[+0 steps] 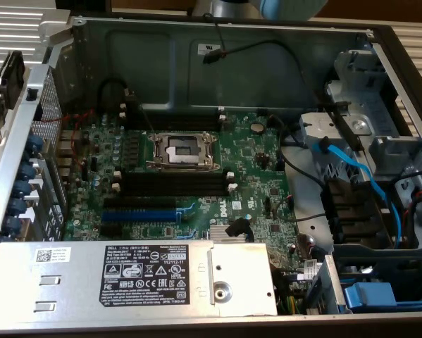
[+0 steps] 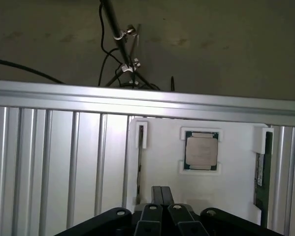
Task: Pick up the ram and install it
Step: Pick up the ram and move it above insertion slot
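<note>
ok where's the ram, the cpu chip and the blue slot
ram (image 2: pixel 259 169): wrist view, midway along the dark-green stick.
cpu chip (image 2: pixel 202 150): wrist view, centre of its metal lid.
blue slot (image 1: pixel 139 215): exterior view, middle of its length.

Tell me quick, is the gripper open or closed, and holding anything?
Gripper: closed, holding nothing; the ram sits apart on the white tray.

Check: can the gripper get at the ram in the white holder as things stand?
Probably yes. The ram sits uncovered in the white holder, with nothing between it and the gripper. The fingers look shut, so they would have to open first.
</note>
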`<state>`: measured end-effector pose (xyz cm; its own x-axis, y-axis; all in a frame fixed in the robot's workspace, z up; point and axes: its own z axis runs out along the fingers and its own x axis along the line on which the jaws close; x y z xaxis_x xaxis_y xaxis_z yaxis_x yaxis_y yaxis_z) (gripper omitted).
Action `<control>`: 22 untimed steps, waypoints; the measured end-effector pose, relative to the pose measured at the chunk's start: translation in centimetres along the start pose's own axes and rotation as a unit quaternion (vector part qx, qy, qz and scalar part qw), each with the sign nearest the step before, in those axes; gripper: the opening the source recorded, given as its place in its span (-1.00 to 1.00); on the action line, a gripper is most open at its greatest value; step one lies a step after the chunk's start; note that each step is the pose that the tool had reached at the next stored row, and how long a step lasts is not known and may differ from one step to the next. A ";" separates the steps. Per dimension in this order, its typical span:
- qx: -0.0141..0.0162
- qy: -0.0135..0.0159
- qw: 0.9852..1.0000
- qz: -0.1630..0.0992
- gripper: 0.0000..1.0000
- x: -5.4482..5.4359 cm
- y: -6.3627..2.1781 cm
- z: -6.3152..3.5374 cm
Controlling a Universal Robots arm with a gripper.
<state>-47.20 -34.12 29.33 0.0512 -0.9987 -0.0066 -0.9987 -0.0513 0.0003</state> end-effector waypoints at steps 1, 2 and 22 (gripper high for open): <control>0.000 0.000 1.000 0.000 -0.80 0.0 0.00 0.19; 0.000 0.000 1.000 0.000 -0.80 0.0 0.00 0.36; 0.000 0.000 1.000 0.000 -0.80 0.7 -0.04 4.20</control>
<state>-47.13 -34.75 25.13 0.0513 -0.9987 -0.0075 -0.9987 -0.0513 -0.0001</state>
